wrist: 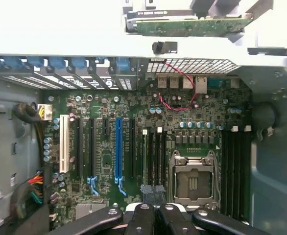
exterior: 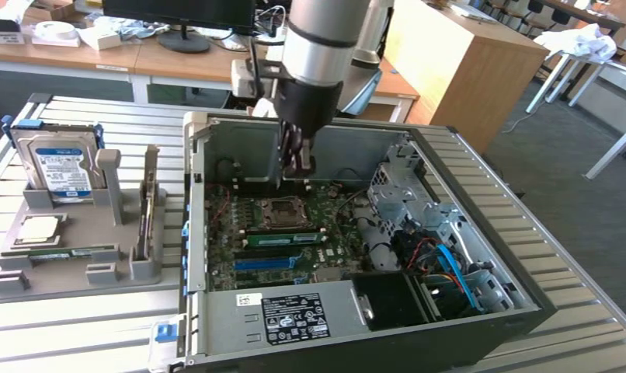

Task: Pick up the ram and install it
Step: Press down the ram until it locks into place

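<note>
above the motherboard (wrist: pixel 133 147), closed gripper (wrist: pixel 153 208); ram (exterior: pixel 60 253) on the holder

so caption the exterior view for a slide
Shut end effector above the open PC case's motherboard, with a RAM stick on the gray holder beside it.

hand (exterior: pixel 300 165) over motherboard (exterior: pixel 282 233) | ram (exterior: pixel 284 238) in slot

Two ram sticks (exterior: pixel 59 253) (exterior: pixel 284 237), one hard drive (exterior: pixel 61 165), one CPU chip (exterior: pixel 37 226), one open computer case (exterior: pixel 499 233).
</note>
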`<control>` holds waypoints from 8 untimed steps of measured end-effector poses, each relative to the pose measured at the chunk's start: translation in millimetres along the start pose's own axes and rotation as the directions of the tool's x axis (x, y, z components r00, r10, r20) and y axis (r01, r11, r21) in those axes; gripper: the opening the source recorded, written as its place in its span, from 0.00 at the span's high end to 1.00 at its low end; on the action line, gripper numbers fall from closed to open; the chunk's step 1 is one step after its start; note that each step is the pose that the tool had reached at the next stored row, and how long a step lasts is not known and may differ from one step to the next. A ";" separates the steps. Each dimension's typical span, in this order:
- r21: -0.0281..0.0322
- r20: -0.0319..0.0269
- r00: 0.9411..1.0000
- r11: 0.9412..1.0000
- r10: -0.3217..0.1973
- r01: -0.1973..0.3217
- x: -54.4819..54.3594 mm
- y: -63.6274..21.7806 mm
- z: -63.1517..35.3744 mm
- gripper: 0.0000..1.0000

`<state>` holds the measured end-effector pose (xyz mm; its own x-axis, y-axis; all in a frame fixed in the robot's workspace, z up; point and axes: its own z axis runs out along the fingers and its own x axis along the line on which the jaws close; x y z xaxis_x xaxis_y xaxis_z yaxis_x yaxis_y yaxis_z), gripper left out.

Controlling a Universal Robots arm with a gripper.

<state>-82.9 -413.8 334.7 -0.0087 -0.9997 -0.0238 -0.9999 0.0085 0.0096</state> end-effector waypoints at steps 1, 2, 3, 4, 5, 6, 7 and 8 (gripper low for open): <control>0.000 0.000 1.000 1.000 0.000 0.000 0.0 0.0 -0.4 0.90; 0.000 0.000 1.000 1.000 0.000 0.000 0.0 0.0 -0.4 0.90; 0.000 0.000 1.000 1.000 0.000 0.000 0.0 0.0 -0.4 0.90; 0.000 0.000 1.000 1.000 0.000 0.000 0.0 0.0 -0.4 0.90; 0.000 0.000 1.000 1.000 0.000 0.000 0.0 -0.1 -0.5 0.90; 0.000 0.000 1.000 1.000 0.000 0.000 0.0 -1.0 -0.6 0.90; 0.000 0.000 1.000 1.000 0.000 0.000 0.0 -3.0 -0.6 0.90; -0.001 0.000 1.000 1.000 0.000 0.000 0.0 -5.4 -0.6 0.90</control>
<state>-77.5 -413.9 335.2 -0.0087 -0.9997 -0.0239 -0.9999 0.0084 0.0106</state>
